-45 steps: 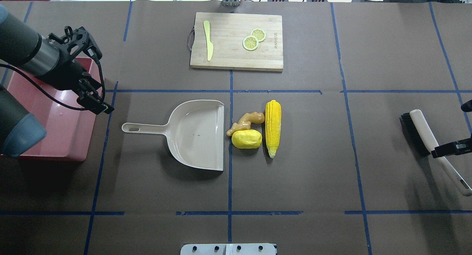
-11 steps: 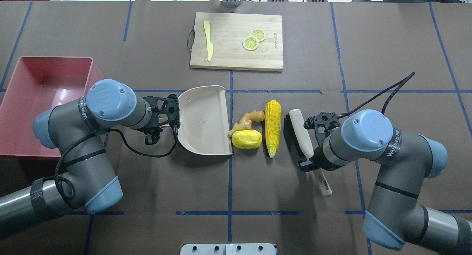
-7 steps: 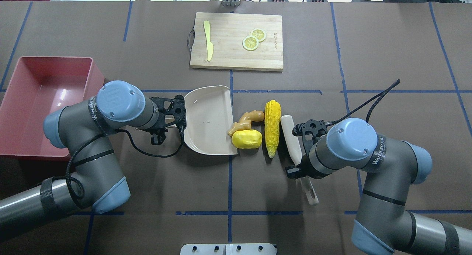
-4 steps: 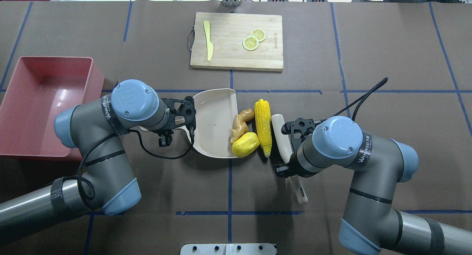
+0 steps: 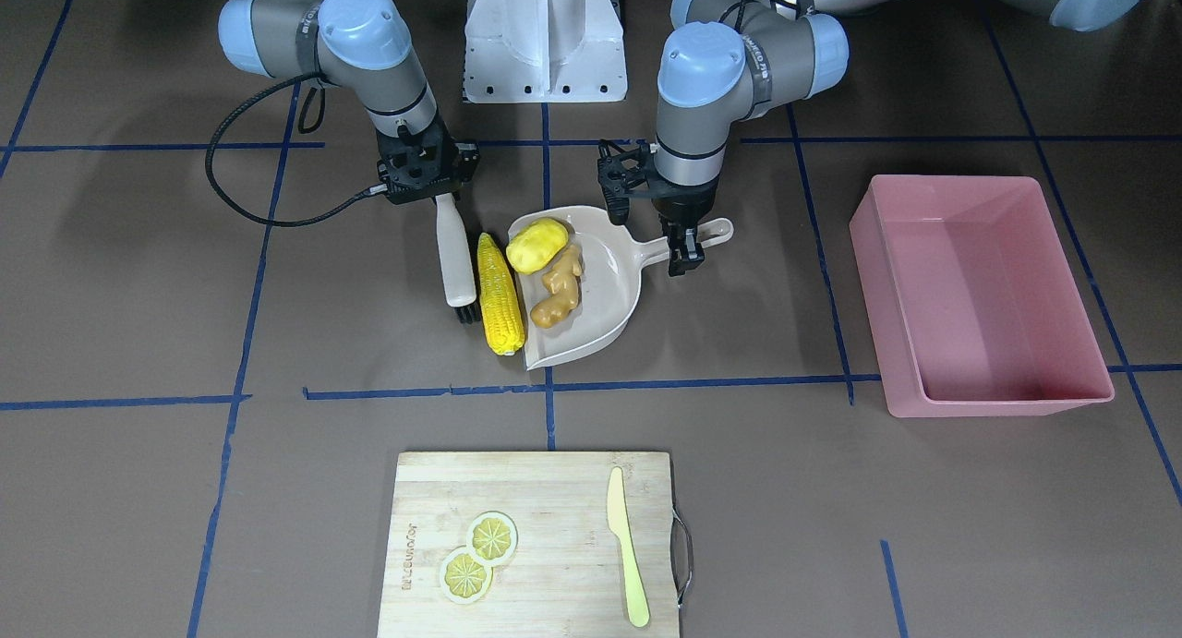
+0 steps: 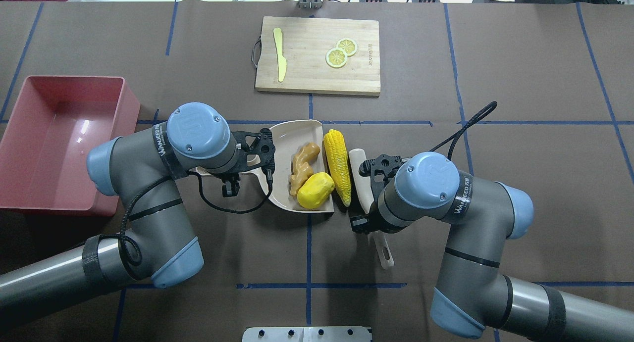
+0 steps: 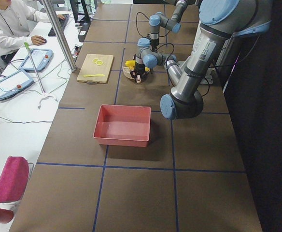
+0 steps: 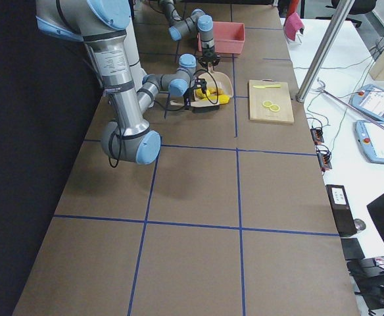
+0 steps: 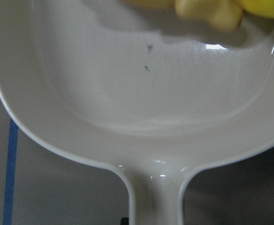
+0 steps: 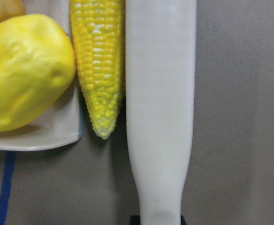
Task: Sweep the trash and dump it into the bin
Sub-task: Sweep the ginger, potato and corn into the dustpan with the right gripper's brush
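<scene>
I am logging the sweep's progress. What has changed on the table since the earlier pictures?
The left gripper took the dustpan by its handle and slid it rightward; the right gripper took the brush and swept leftward. The ginger root and potato lump are now on the dustpan, the corn cob pressed at its lip. The bin, cutting board, knife and lemon slices stayed put.
</scene>
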